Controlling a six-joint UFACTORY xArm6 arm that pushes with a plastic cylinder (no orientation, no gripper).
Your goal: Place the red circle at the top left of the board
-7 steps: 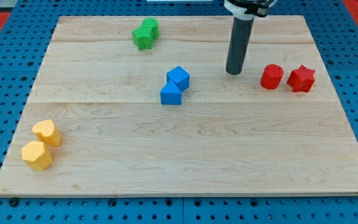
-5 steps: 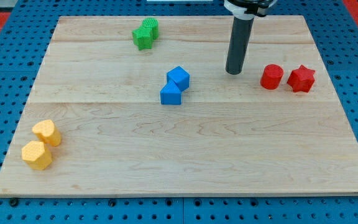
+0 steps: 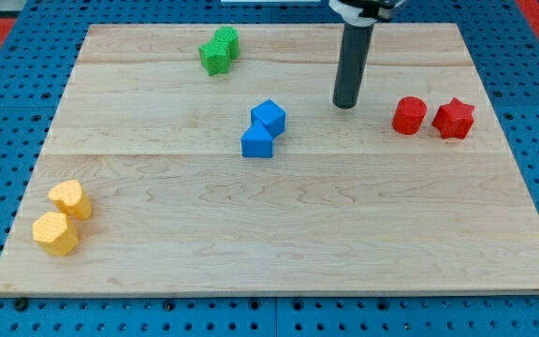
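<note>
My tip [image 3: 346, 104] shifted slightly toward view's upper left, now farther from smooth red circle block [image 3: 408, 115]; bare rod touches nothing on pale wooden board [image 3: 251, 215].

The arm ends in a straight, smooth, dark grey cylindrical rod of constant diameter with a flat lower end, my tip [image 3: 346, 105], and carries a white collar with black fittings where it leaves the view's top.

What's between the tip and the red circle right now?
Nothing: the camera view shows bare board between my tip and the red circle to its right.
</note>
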